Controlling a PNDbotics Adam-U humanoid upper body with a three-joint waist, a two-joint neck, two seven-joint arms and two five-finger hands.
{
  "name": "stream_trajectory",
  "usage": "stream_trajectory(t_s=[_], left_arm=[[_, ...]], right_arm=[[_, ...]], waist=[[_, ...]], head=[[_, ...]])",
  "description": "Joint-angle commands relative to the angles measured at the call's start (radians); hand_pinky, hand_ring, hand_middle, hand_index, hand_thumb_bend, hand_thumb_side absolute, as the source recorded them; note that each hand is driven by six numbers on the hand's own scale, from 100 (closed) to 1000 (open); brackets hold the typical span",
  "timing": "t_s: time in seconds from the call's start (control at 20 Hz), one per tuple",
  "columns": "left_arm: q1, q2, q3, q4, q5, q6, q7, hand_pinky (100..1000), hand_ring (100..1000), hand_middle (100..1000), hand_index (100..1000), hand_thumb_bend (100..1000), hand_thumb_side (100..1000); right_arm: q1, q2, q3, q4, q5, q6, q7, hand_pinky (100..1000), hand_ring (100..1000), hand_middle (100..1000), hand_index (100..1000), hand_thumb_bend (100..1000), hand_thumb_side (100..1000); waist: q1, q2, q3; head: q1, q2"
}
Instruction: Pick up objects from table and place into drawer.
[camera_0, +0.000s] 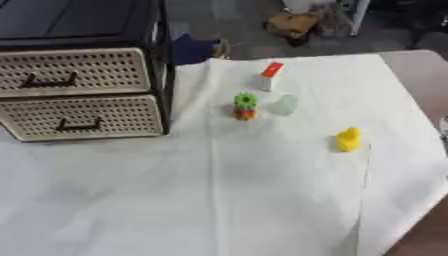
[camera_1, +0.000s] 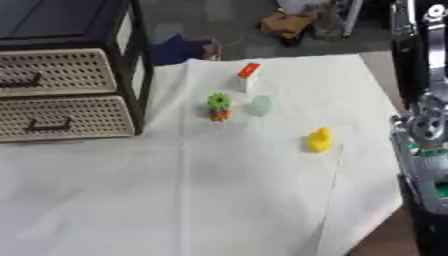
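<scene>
On the white cloth stand a small white block with a red top (camera_0: 269, 76), a green and orange toy (camera_0: 245, 106), a pale green see-through piece (camera_0: 285, 104) and a yellow duck-like toy (camera_0: 348, 139). At the left a black-framed drawer unit (camera_0: 163, 60) holds an upper beige perforated drawer (camera_0: 74, 72) and a lower drawer (camera_0: 83, 117), both pushed in, the lower one jutting slightly. My right arm (camera_1: 427, 130), black with silver joints, runs down the right edge of the right eye view, beside the table and away from the objects. My left hand does not show.
The white cloth (camera_0: 219, 200) covers most of the table, with a brown table edge (camera_0: 429, 235) at the lower right. Beyond the far edge lie a blue item (camera_0: 192, 47) and a brown bag (camera_0: 293, 24) on the floor.
</scene>
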Motion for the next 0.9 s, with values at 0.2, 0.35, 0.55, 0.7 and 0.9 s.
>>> stream_trajectory(t_s=[0.2,0.35,0.55,0.7,0.9], left_arm=[[-0.084,0.001,-0.033,-0.01,-0.003,0.06,-0.118,100,100,100,921,100,1000],[-0.116,-0.012,-0.049,-0.01,-0.024,0.071,-0.137,100,100,100,941,100,1000],[-0.147,-0.028,-0.073,-0.01,-0.064,0.073,-0.158,100,100,100,960,100,1000],[-0.161,-0.04,-0.092,-0.01,-0.073,0.089,-0.186,100,100,100,964,100,1000],[-0.195,-0.058,-0.112,-0.003,-0.09,0.118,-0.22,100,100,100,970,383,1000]], right_arm=[[-0.004,-0.027,0.0,-0.017,0.006,0.0,0.007,679,572,582,865,308,1000],[-0.001,-0.028,0.001,-0.017,0.005,0.001,0.009,680,573,582,865,308,1000],[-0.001,-0.027,0.001,-0.017,0.004,0.001,0.01,680,573,582,865,306,1000],[0.0,-0.026,0.002,-0.017,0.004,0.001,0.011,680,573,581,865,309,1000],[0.0,-0.026,0.003,-0.017,0.003,0.001,0.013,680,573,581,864,309,1000]], waist=[[0.002,-0.022,0.0],[0.003,-0.023,0.001],[0.004,-0.024,-0.001],[0.005,-0.024,-0.002],[0.007,-0.025,-0.003]], head=[[0.003,-0.023],[0.006,-0.026],[0.012,-0.031],[0.014,-0.031],[0.017,-0.03]])
